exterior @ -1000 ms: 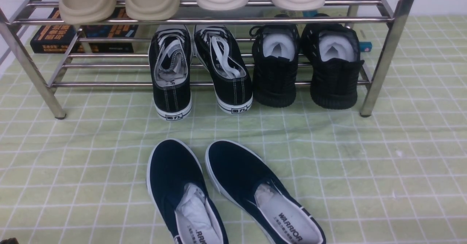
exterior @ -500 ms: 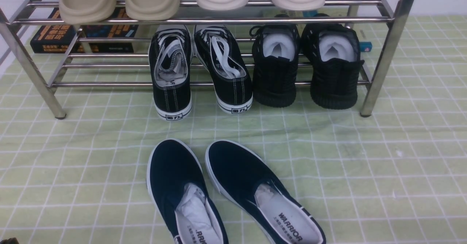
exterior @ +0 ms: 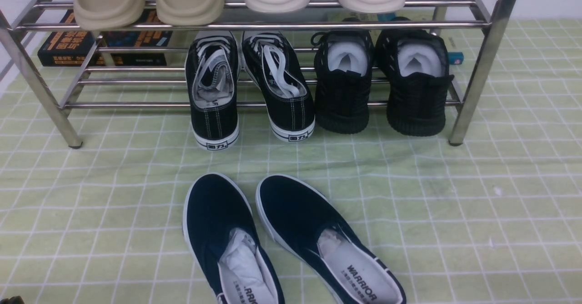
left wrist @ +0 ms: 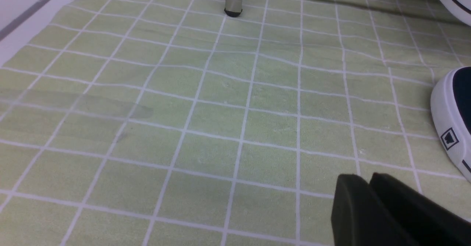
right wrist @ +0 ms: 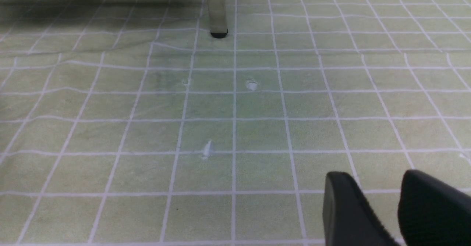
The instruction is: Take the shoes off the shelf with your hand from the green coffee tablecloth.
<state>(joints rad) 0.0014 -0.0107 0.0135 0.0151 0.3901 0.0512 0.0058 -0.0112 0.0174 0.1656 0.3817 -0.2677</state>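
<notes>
Green coffee tablecloth (left wrist: 220, 110) beneath both low grippers; left gripper (left wrist: 368, 187) jaws together; right gripper (right wrist: 379, 191) parted.

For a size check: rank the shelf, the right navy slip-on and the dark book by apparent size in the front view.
1. shelf, largest.
2. right navy slip-on; nearness to the camera inflates it.
3. dark book, smallest, partly hidden.

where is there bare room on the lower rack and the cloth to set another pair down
Lower tier of the shelf: its left third, beside the black lace-up sneakers, is bare. The green tablecloth is free on both sides of the navy slip-ons. Crowded: the tier's middle and right, filled by lace-ups and black knit sneakers.
</notes>
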